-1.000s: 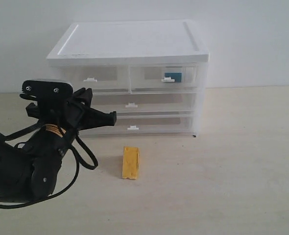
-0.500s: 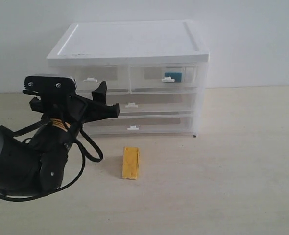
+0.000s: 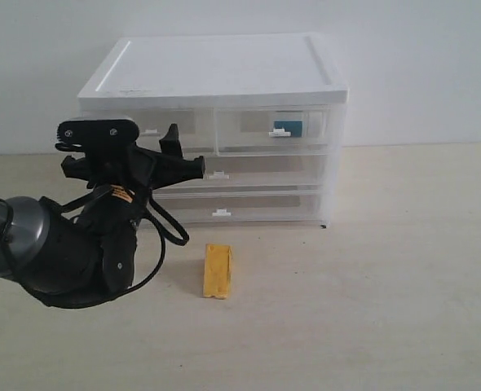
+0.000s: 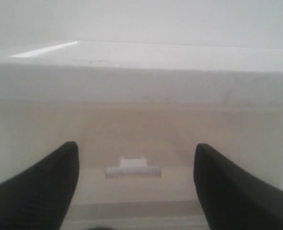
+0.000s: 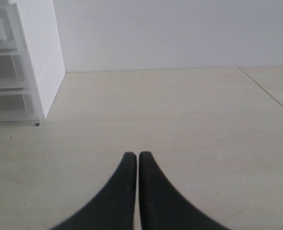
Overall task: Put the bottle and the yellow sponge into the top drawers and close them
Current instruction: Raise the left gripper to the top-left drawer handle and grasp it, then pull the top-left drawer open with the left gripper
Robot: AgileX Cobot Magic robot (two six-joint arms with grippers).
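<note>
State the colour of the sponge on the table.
The sponge is orange-yellow; the exterior view shows it best.

Has raised the black two-fingered left gripper (image 3: 187, 151) from beside the middle full-width translucent drawer (image 3: 257, 175) up to the left half-width translucent top drawer (image 3: 196, 125). Has carried it rightward, nearer the white-topped plastic cabinet (image 3: 224, 69), drawing the grey arm housing (image 3: 28, 236) up behind.
</note>
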